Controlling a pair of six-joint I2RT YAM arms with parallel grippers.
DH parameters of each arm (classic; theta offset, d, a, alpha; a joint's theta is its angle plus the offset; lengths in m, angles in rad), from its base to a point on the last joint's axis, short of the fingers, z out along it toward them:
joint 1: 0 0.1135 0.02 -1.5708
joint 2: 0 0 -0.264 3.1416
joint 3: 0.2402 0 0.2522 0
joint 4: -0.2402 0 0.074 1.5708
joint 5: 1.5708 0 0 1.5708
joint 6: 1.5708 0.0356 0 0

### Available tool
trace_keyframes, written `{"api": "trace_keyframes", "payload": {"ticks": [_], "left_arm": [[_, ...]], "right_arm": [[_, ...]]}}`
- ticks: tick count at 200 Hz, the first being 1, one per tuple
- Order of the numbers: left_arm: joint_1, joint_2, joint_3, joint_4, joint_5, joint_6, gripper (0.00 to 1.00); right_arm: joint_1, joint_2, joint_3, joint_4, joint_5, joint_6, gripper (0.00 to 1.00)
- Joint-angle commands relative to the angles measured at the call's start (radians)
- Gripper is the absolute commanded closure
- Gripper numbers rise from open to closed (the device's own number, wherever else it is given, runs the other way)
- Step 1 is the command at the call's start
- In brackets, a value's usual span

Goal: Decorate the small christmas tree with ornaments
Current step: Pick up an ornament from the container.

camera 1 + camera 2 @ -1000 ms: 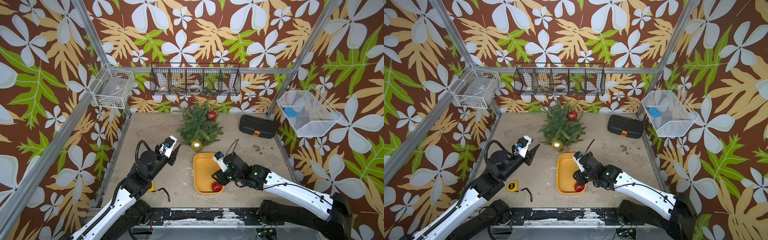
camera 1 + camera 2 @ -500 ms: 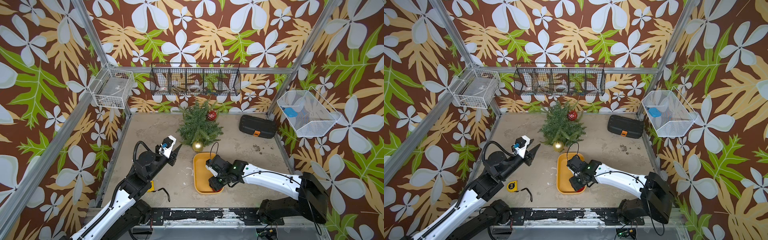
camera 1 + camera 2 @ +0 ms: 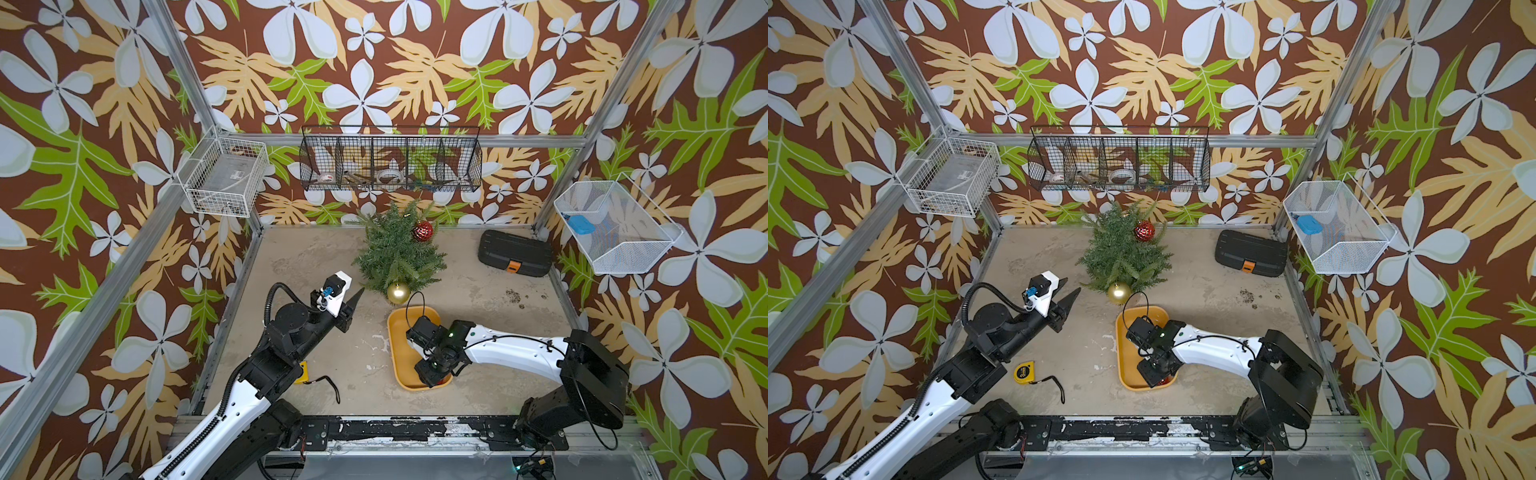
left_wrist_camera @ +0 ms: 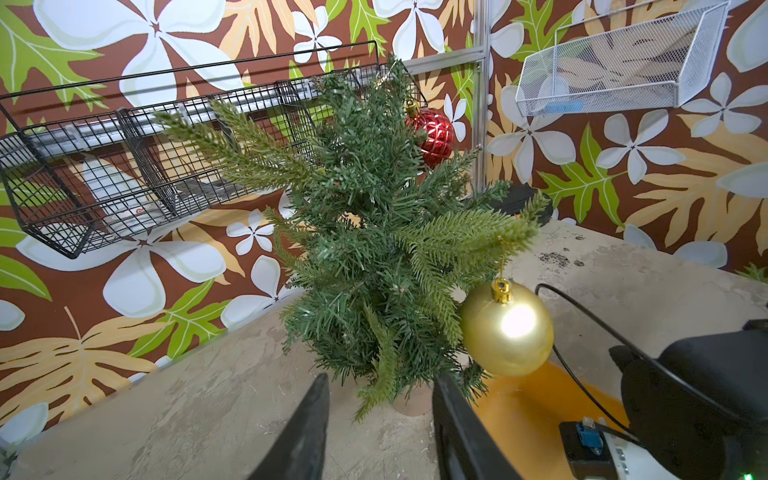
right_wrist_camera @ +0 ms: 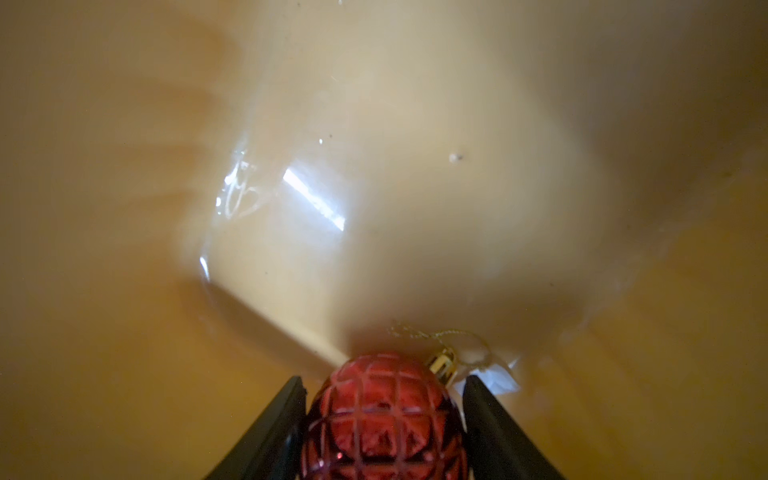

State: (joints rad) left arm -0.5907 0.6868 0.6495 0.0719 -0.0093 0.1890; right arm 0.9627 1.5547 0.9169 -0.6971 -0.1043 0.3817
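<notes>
Right gripper [image 5: 382,379] is down inside the glossy yellow oblong plastic tray [image 3: 398,345], at the end nearest the arm bases. On the wrist view I've got its two black fingers to either side of a faceted red bauble [image 5: 382,419]: closing on it, not yet clamped, the ball filling most of the gap, low in the tray. The bauble's shiny skin is a grid of raised diamonds. Its little gold cap [image 5: 441,368] pokes out past the fingertips, close to one finger, with the thin gold thread loop lying loose just beyond. From above, the wrist hides nearly all of that ball. Left gripper [image 4: 380,380] hangs above the table, fingers apart, nothing between them, pointed at the foot of the small artificial christmas tree [image 3: 397,253], near it but not touching. The tree stands upright toward the back wall, dense with dark green needles. A second faceted red bauble [image 3: 422,230] hangs high near its tip. A smooth gold bauble [image 3: 398,292] dangles from a low branch, just beside the tray's far end.
</notes>
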Motion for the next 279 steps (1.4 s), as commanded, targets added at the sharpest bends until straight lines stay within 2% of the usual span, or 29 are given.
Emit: {"api": "trace_keyframes", "payload": {"ticks": [1,66,151,183,217,247,279], "left_arm": [[0.002,0.000,0.002,0.032,0.009,-0.005,0.58],[0.002,-0.006,-0.002,0.038,0.034,-0.003,0.57],[0.002,-0.005,-0.011,0.051,0.064,-0.002,0.57],[0.002,-0.006,-0.011,0.049,0.066,-0.003,0.57],[0.002,-0.005,-0.011,0.050,0.074,-0.003,0.57],[0.002,-0.009,-0.013,0.053,0.083,-0.003,0.57],[0.002,-0.008,-0.011,0.054,0.086,-0.005,0.57]], "right_arm": [[0.001,-0.006,0.017,-0.008,0.019,-0.010,0.44],[0.002,-0.094,0.035,0.033,0.040,0.004,0.46],[-0.076,-0.054,-0.035,0.388,0.043,0.034,0.47],[-0.076,-0.020,-0.053,0.404,0.035,0.011,0.43],[-0.076,-0.054,-0.031,0.326,0.086,0.034,0.25],[-0.075,-0.137,-0.044,0.260,0.129,0.135,0.23],[-0.068,-0.199,-0.107,0.313,0.105,0.248,0.21]]}}
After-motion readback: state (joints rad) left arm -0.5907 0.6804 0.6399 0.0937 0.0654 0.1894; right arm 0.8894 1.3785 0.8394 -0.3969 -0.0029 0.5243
